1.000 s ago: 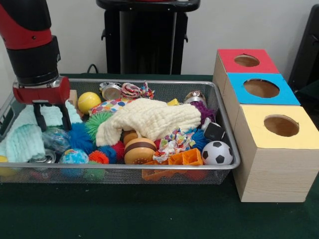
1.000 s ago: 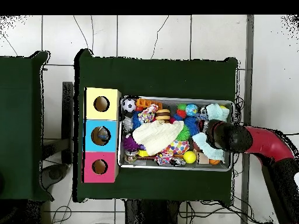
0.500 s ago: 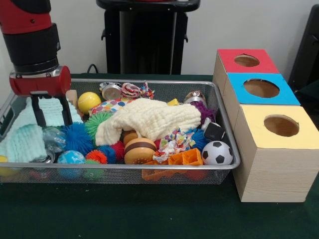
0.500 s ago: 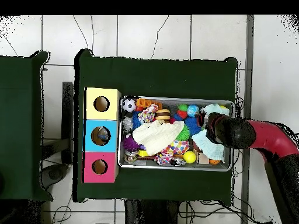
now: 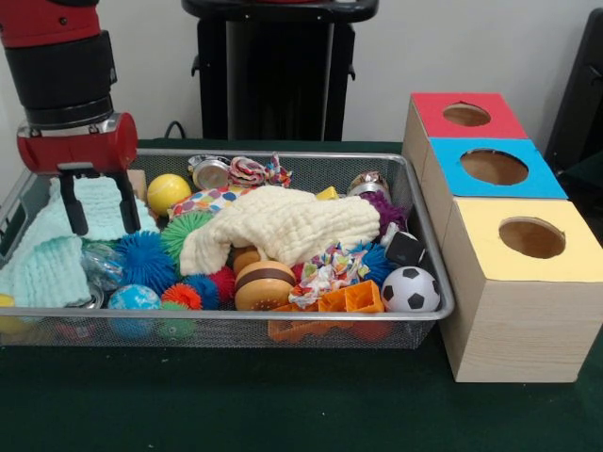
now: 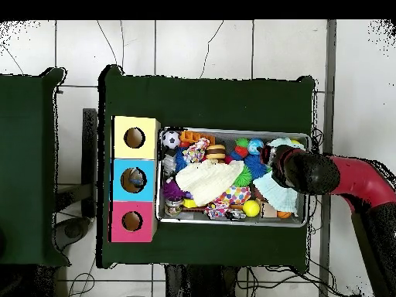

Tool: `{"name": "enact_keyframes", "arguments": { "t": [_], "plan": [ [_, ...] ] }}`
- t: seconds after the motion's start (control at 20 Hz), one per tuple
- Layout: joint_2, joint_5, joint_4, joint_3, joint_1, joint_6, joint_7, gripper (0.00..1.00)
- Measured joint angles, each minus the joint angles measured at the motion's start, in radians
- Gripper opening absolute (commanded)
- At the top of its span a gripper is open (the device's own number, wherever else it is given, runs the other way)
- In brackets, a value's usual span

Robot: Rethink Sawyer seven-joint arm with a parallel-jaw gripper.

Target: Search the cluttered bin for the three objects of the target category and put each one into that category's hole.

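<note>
A wire mesh bin (image 5: pixel 236 314) holds mixed clutter. My gripper (image 5: pixel 104 226) hangs open over the bin's left end with nothing between its fingers, in front of a mint cloth (image 5: pixel 42 264). Just below it lie a clear ball (image 5: pixel 99 259) and a blue spiky ball (image 5: pixel 146 259). A yellow ball (image 5: pixel 168 191), a globe ball (image 5: pixel 135 298) and a soccer ball (image 5: pixel 410 289) also lie in the bin. A cream cloth (image 5: pixel 283 226) covers the middle. To the right stand the red box (image 5: pixel 433 108), blue box (image 5: pixel 546 184) and yellow box (image 5: pixel 471 235), each with a round hole. From overhead, the gripper (image 6: pixel 282 164) is at the bin's (image 6: pixel 232 224) right end.
A brown wooden toy (image 5: pixel 264 282), an orange plastic piece (image 5: pixel 349 299), patterned fabric and metal tins fill the remainder of the bin. Something lies inside the blue box's hole (image 6: pixel 135 179). A black stand rises behind the bin. Green cloth covers the table.
My gripper has risen from down among the balls at the bin's left end and shifted slightly, staying open and empty. The clear ball stays in the bin.
</note>
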Motion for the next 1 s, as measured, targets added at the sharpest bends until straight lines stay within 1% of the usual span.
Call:
{"name": "enact_keyframes", "arguments": {
  "t": [0.55,1.0],
  "plan": [
    [0.007,0.0,0.001,0.0,-0.006,0.0,0.0,1.0],
    [0.059,-0.008,0.0,0.0,-0.007,-0.005,0.0,1.0]
  ]
}}
